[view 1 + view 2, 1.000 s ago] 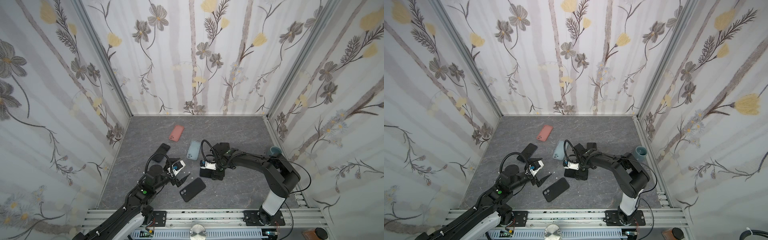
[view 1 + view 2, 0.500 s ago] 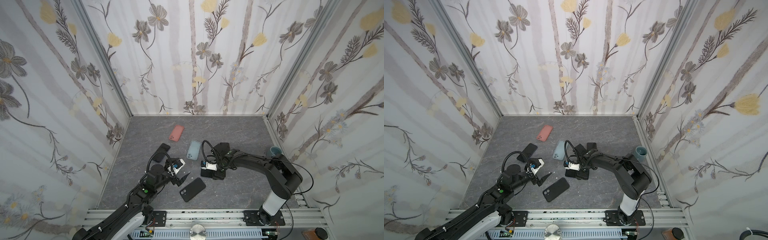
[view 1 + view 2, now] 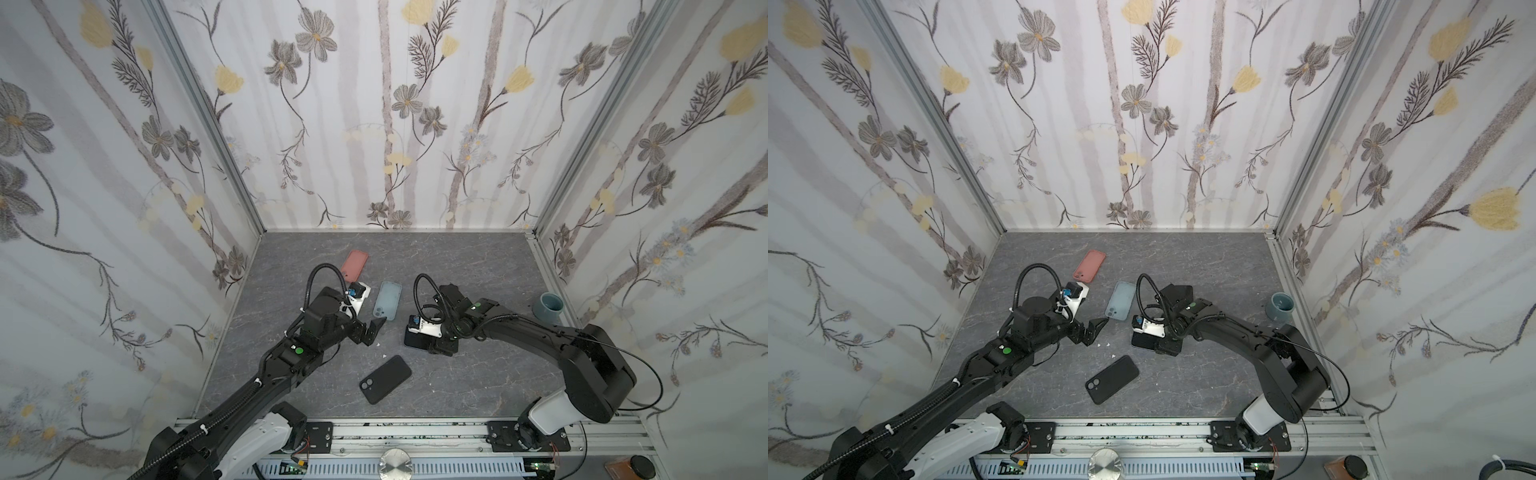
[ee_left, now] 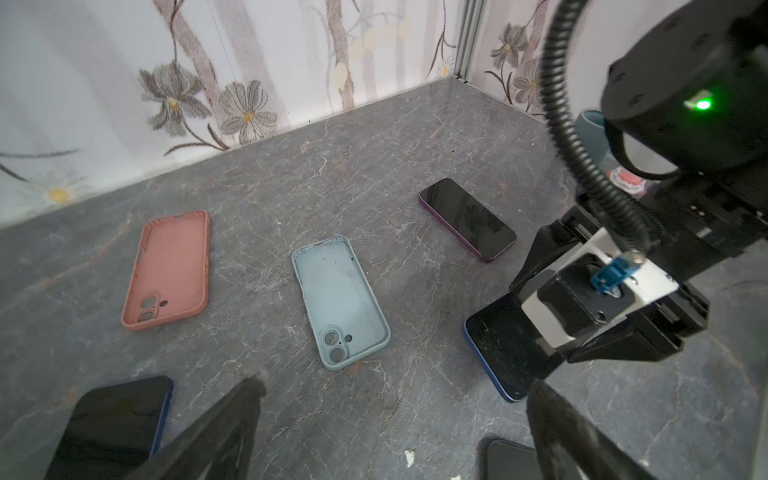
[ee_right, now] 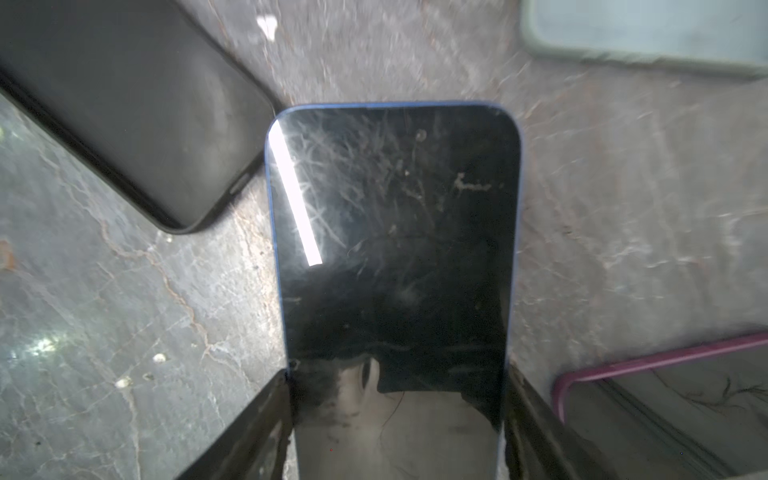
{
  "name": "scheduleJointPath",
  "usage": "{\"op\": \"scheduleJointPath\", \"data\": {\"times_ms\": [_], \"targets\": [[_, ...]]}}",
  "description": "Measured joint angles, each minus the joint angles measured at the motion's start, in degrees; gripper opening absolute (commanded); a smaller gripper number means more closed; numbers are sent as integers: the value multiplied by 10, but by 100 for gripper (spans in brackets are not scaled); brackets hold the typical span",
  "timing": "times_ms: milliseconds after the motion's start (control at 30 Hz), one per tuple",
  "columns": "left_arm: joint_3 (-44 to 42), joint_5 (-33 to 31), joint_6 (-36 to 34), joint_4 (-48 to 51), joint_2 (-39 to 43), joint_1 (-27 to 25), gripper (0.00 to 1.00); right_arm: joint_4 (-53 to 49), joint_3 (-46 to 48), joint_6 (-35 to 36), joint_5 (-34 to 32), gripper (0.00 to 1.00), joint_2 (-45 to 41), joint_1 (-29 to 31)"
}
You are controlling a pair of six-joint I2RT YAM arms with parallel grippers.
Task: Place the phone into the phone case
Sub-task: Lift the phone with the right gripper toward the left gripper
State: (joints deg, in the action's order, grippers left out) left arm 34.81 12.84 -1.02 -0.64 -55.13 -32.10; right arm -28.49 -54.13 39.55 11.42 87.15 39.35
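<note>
A dark phone with a blue rim (image 5: 395, 249) is held screen up a little above the grey table, and my right gripper (image 5: 397, 407) is shut on its two long edges. Both top views show that phone (image 3: 413, 338) (image 3: 1142, 340) poking out from under the right gripper (image 3: 432, 345) (image 3: 1163, 345). An empty light blue phone case (image 3: 387, 300) (image 3: 1120, 301) (image 4: 338, 299) lies just beyond it. My left gripper (image 3: 370, 330) (image 3: 1090, 330) (image 4: 395, 390) hangs open over bare table near that case, holding nothing.
A pink case (image 3: 354, 266) (image 4: 168, 270) lies farther back. A black case (image 3: 385, 379) (image 5: 124, 104) lies near the front. A purple-rimmed phone (image 4: 467, 218) (image 5: 665, 395) and another dark phone (image 4: 112, 424) lie on the table. A grey-blue cup (image 3: 547, 305) stands by the right wall.
The right gripper's fingers have closed in onto the blue-rimmed phone's edges. The left arm has moved a little toward the back, its gripper still open.
</note>
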Motion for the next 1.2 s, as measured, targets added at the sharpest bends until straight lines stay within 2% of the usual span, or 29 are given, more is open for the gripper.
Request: {"op": "scheduleJointPath", "data": {"times_ms": [100,233,467,600,767,967,1067,1200], "targets": [[65,23,78,42,-46,0,83,4,0,-6,8,56,-36,-2],[140,86,173,86,-111,0,67,14,-1,-21,25,56,-86,-2],[189,205,278,128,-162,0,61,37,-7,-48,54,57,-139,1],[189,244,310,126,-158,0,53,38,-18,-59,63,57,-149,4],[181,273,334,115,-158,0,32,38,-28,-68,64,57,-152,15],[168,293,345,110,-164,0,14,38,-32,-76,58,57,-150,28],[166,309,351,103,-166,0,0,35,-34,-78,49,57,-143,34],[166,309,350,103,-167,0,0,35,-35,-81,39,59,-138,37]]}}
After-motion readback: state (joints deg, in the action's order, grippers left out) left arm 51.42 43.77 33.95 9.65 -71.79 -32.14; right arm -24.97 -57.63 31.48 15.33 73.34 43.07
